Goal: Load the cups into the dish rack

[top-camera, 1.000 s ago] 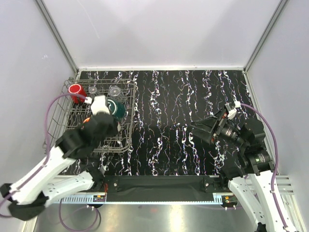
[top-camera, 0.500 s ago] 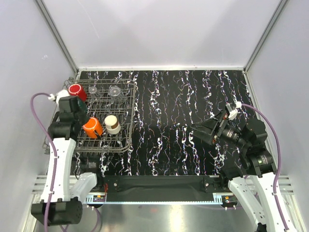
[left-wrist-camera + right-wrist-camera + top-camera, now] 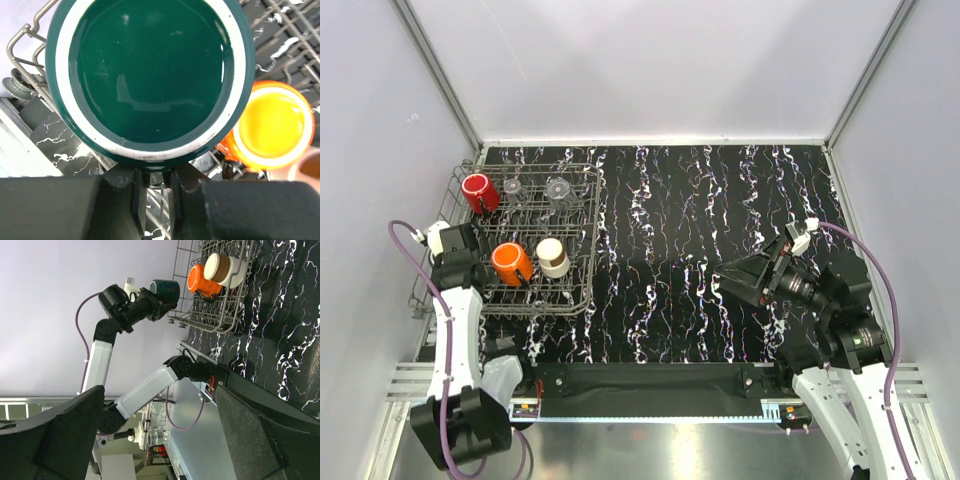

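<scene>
The grey wire dish rack (image 3: 588,262) stands at the table's left. In it are a red cup (image 3: 477,190), two clear cups (image 3: 513,186) (image 3: 558,188), an orange cup (image 3: 509,262) and a cream cup (image 3: 553,256). My left gripper (image 3: 155,176) is shut on the dark green cup (image 3: 150,75), held bottom-up over the rack's left edge beside the orange cup (image 3: 272,125). In the top view the left wrist (image 3: 453,252) hides the green cup. The right wrist view shows the green cup (image 3: 166,290) in the air. My right gripper (image 3: 732,280) is open and empty over the table's right.
The black marbled table top (image 3: 700,220) is walled by white panels. A black bar (image 3: 650,380) runs along the near edge between the arm bases. The rack's wire rim (image 3: 27,37) lies just under the green cup.
My left arm has swung from over the rack's middle to its left edge, carrying the green cup. The orange and cream cups are uncovered. My right gripper has shifted slightly.
</scene>
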Tool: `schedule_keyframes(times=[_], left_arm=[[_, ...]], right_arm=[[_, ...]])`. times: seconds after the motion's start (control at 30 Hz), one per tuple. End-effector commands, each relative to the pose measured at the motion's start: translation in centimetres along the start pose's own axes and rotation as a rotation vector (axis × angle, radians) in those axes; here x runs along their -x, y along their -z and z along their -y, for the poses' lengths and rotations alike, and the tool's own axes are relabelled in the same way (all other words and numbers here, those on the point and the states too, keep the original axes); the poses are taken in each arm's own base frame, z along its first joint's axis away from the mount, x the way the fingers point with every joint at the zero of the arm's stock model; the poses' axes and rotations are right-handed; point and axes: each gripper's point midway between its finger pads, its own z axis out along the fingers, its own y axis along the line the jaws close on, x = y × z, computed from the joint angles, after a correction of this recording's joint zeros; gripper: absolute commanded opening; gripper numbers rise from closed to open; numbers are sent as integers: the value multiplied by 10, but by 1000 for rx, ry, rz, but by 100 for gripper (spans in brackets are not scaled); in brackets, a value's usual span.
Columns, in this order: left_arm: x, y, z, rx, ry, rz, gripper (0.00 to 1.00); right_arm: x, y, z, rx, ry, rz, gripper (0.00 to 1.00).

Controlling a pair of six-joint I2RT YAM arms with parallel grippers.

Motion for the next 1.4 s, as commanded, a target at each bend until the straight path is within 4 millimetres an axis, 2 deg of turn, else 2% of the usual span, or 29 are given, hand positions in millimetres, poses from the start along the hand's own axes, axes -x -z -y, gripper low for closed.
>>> schedule_keyframes(times=[0.0, 0.07, 0.2, 0.37, 0.57, 0.9, 1.2, 1.37], left_arm=[[46, -10, 4, 15, 76, 152, 0], [47, -15, 4, 23, 84, 152, 0], [36, -34, 15, 1, 66, 82, 0], [22, -52, 9, 30, 112, 27, 0], [20, -59, 13, 7, 115, 45, 0], [-2, -81, 11, 29, 108, -54, 0], [-7, -87, 11, 40, 114, -93, 0], [-11, -90, 11, 46, 118, -113, 5]], right_arm=[[-6, 4, -6, 20, 45, -27, 100], [-5, 3, -6, 7, 43, -31, 100], [-2, 3, -9, 14, 50, -22, 100], [0, 2, -12, 16, 47, -17, 100], [0, 0, -9, 11, 29, -23, 100], [7, -3, -14, 16, 36, -9, 100], [8, -7, -7, 6, 22, -13, 100], [9, -8, -8, 10, 22, -15, 100]])
